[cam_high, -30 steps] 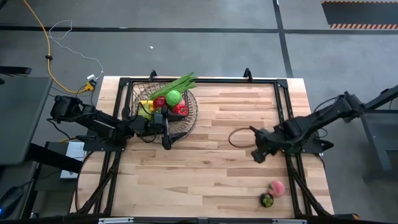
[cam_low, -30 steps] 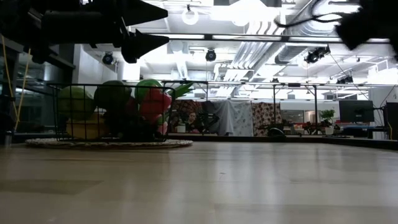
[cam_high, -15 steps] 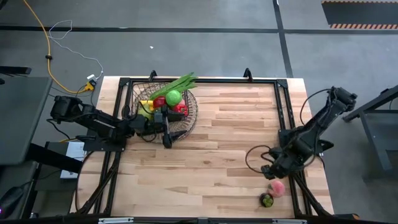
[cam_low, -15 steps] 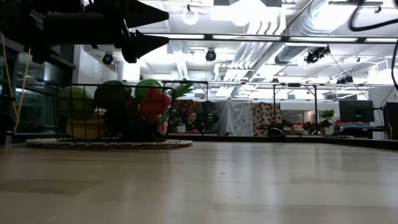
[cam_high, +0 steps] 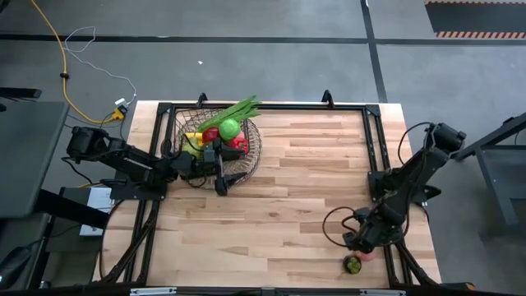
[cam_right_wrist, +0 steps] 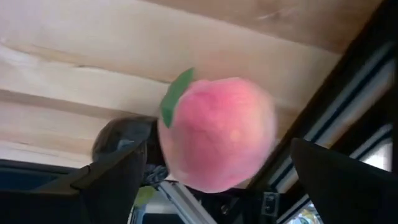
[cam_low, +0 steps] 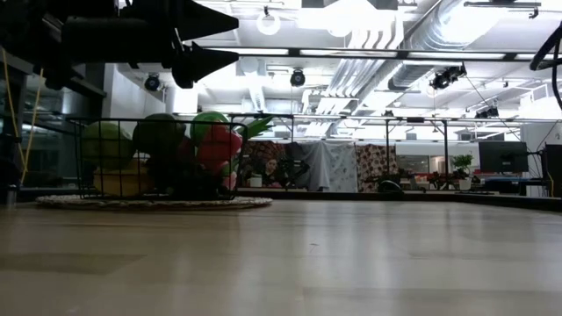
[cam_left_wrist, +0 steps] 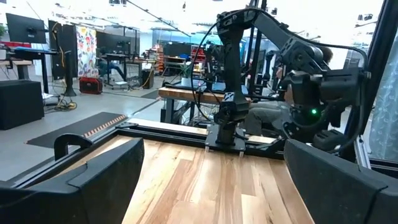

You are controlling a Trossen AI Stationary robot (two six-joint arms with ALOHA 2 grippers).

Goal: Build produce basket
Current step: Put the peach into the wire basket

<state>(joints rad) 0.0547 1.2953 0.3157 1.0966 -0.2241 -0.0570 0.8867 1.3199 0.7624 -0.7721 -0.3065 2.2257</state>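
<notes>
The right gripper [cam_high: 365,243] hangs low over the table's [cam_high: 288,214] near right corner, fingers [cam_right_wrist: 112,180] spread wide either side of a pink peach [cam_right_wrist: 217,134] — not gripping it. A dark fruit [cam_high: 352,265] lies just beside. The left gripper [cam_high: 220,170] hovers open at the basket [cam_high: 251,150], which holds the other produce [cam_high: 229,128].

The high view looks straight down on the whole table [cam_high: 279,189]. The low view sits at table-top level and faces the room; both share the basket [cam_high: 215,144]. The left wrist camera looks across the table. The right wrist camera is very near the pink peach [cam_right_wrist: 217,134].
</notes>
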